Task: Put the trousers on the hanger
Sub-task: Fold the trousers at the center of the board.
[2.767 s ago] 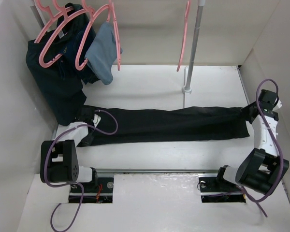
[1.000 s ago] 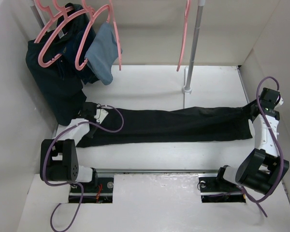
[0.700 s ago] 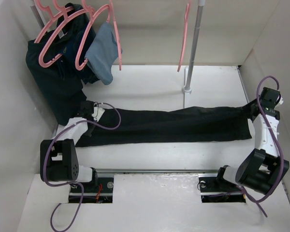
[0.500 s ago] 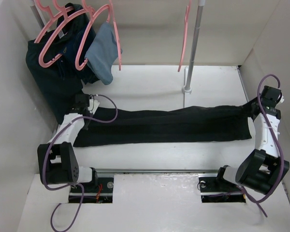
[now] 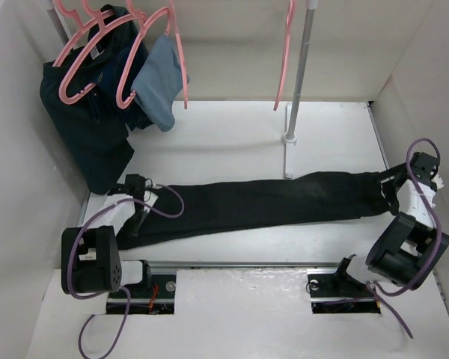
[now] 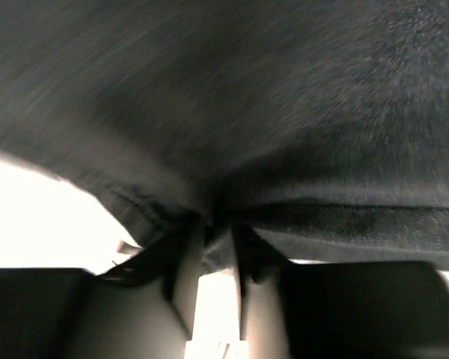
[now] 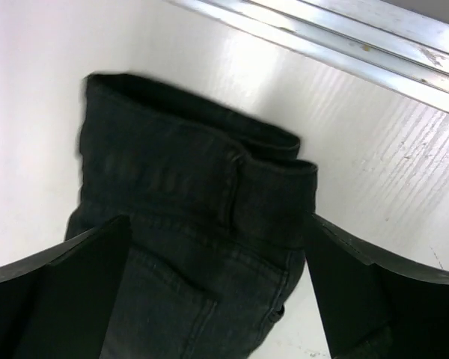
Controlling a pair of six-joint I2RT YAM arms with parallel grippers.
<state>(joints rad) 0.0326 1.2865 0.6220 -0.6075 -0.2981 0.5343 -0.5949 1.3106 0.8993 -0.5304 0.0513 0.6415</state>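
As both arms work over the near half of the bench, I begin there. On left wrist cam the left pincer is closed tight on a fold of the trousers; black cloth fills the view above it. On right wrist cam the right pincer stands wide apart, one finger each side of the waistband, gripping nothing; the waist end lies flat on the bench under it. From top cam the trousers lie stretched across the bench, approx. from one arm to the other, a bit slanted, right end farther back. Behind them stands the pole; its foot is touching or just beside the far edge of the cloth, I cannot tell which. At the very back the free hanger hangs empty, just left of the pole. 3 other hangers at back left carry the navy garment and the light-blue cloth.

Step in hand, in my judgement: take the 2nd grip, on the waist. To do it well I would lower the right pincer until the waistband sits deep between the fingers, then close on all layers, not only the top one, bec. soft cloth slips out. After that, lift both ends together w/o pulling them apart too hard, and pass in front of the pole.
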